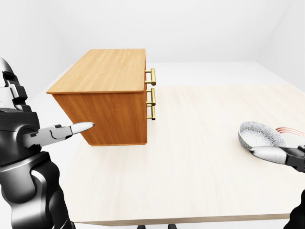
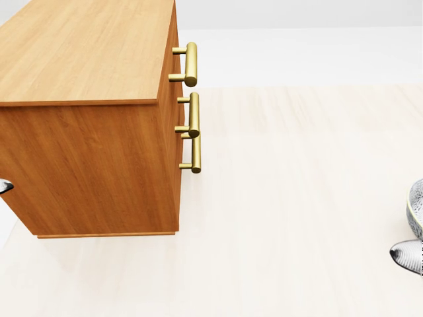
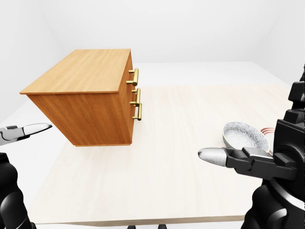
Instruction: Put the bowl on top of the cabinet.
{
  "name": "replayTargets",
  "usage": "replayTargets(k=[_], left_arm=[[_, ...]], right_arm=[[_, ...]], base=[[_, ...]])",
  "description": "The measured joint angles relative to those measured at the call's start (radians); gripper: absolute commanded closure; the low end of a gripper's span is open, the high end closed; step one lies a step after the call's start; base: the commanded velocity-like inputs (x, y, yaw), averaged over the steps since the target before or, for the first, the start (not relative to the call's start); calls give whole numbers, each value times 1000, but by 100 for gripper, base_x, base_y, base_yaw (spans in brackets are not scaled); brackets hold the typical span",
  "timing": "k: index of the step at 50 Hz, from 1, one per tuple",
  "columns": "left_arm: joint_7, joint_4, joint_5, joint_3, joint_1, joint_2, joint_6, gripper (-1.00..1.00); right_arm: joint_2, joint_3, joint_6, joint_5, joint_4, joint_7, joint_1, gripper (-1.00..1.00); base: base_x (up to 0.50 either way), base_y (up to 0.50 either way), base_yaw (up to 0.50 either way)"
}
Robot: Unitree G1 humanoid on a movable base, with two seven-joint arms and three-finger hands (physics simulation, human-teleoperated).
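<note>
While our left hand (image 1: 45,136) hangs at the left of the left-eye view, its fingers (image 1: 78,127) reach out straight and released, grasping nothing. One silver tip points toward the cabinet (image 1: 109,95) and stands apart from it.

Our right hand (image 3: 252,161) comes in from the right of the right-eye view. Its fingers (image 3: 212,155) are likewise stretched out and unclenched, with nothing held between them. They lie just below the bowl (image 3: 244,135) in that view, and we cannot tell whether they touch its rim.

That patterned grey-and-white bowl rests upright on the pale wooden surface (image 1: 190,167), near its right side and well apart from the cabinet. Just beside it, partly hidden, lies a pale ringed disc (image 1: 286,130) with red lines; we cannot tell what it is.

At the left stands the wooden cabinet, set on the same surface. Three brass handles (image 2: 192,63) sit one above another on the face turned to the right of the views.
</note>
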Motion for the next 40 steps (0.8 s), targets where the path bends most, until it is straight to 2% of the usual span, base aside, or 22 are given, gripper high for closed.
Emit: replayTargets(k=[6, 10, 27, 40], left_arm=[[0, 0, 1, 0, 0, 0, 0, -100], [-1, 2, 2, -1, 0, -1, 0, -100], [-2, -1, 5, -4, -1, -1, 0, -100], [-3, 7, 6, -4, -4, 0, 0, -100]], right_arm=[[-16, 10, 0, -13, 13, 0, -19, -100], [-60, 26, 0, -67, 48, 16, -51, -100], [-239, 134, 0, -615, 475, 253, -215, -100], [-319, 115, 0, -862, 653, 398, -247, -100]], base=[[0, 0, 0], [0, 0, 0], [0, 0, 0], [0, 0, 0]])
